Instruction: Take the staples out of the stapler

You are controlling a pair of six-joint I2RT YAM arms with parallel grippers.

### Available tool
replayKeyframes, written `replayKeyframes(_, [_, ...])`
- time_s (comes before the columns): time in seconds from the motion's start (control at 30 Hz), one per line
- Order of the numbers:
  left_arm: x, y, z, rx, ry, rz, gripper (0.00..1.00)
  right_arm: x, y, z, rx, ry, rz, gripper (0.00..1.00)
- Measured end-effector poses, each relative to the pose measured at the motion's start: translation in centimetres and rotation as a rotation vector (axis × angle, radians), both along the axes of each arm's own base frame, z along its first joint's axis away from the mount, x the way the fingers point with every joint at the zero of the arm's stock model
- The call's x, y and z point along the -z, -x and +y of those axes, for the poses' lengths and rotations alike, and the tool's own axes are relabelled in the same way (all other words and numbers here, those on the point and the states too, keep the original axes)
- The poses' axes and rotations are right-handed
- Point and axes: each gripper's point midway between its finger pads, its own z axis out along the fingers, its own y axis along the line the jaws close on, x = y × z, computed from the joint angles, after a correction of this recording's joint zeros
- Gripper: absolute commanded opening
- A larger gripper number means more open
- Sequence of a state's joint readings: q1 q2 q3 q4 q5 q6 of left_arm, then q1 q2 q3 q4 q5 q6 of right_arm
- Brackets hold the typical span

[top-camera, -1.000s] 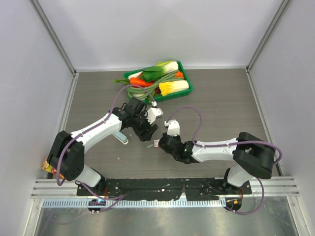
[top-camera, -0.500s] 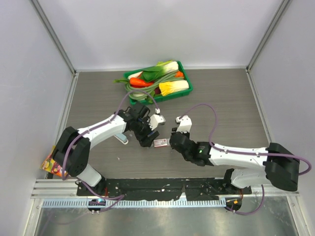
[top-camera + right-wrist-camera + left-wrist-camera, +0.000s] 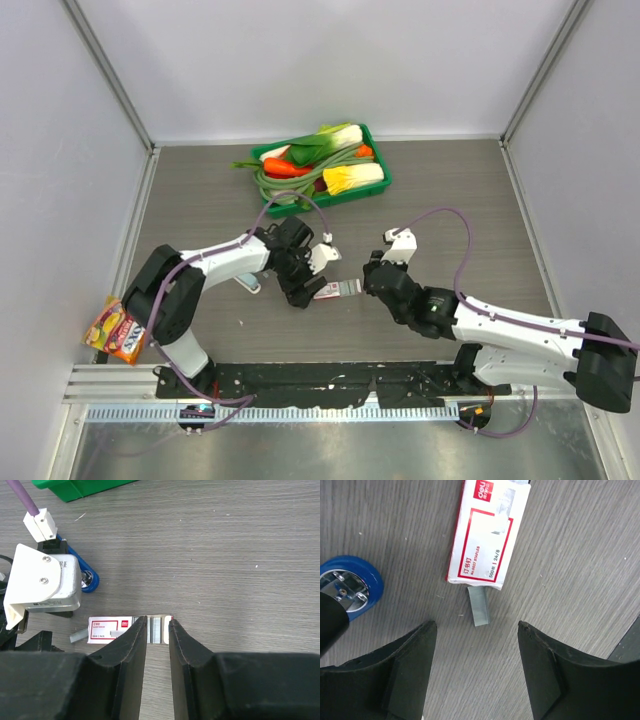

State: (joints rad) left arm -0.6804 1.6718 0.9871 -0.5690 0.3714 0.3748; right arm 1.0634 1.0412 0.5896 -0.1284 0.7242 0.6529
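Observation:
The stapler shows only as a blue rounded end at the left of the left wrist view, and as a blue end beside the left wrist's white camera housing in the right wrist view. The staples are a short grey strip lying flat on the table just off one end of the red-and-white box. My left gripper is open above the table, and the strip lies just ahead of its fingertips. My right gripper has its jaws a narrow gap apart, held in the air near the box's slid-out end.
A green tray of toy vegetables stands at the back. A pale teal-and-white oblong thing lies left of my left gripper. A snack packet sits at the left edge. The box lies between the two grippers.
My right gripper has moved to the right and its jaws have narrowed. The red-and-white box now shows longer toward the right. My left gripper stays open over the strip.

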Motion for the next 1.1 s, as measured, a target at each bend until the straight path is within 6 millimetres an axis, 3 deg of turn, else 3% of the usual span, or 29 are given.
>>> replayKeyframes(0.33, [0.2,-0.6,-0.8,0.011,-0.014,-0.043,0.61,1.2,0.4,-1.1,0.008,0.03,0.02,0.23])
replayKeyframes(0.57, [0.5,-1.0,-1.7,0.036,-0.057,-0.114,0.55,0.7,0.4,-1.3,0.011,0.014,0.011,0.2])
replayKeyframes(0.77, [0.7,-1.4,-2.1,0.041,-0.094,-0.166,0.42,1.2,0.6,-1.6,0.012,0.022,0.016,0.19])
replayKeyframes(1.03, [0.7,-1.8,-2.1,0.02,-0.104,-0.181,0.34,1.2,0.6,-1.8,0.015,0.016,0.015,0.19])
replayKeyframes(1.1, [0.7,-1.7,-2.2,0.02,-0.103,-0.18,0.28,1.2,0.6,-1.8,0.015,0.015,0.014,0.19])
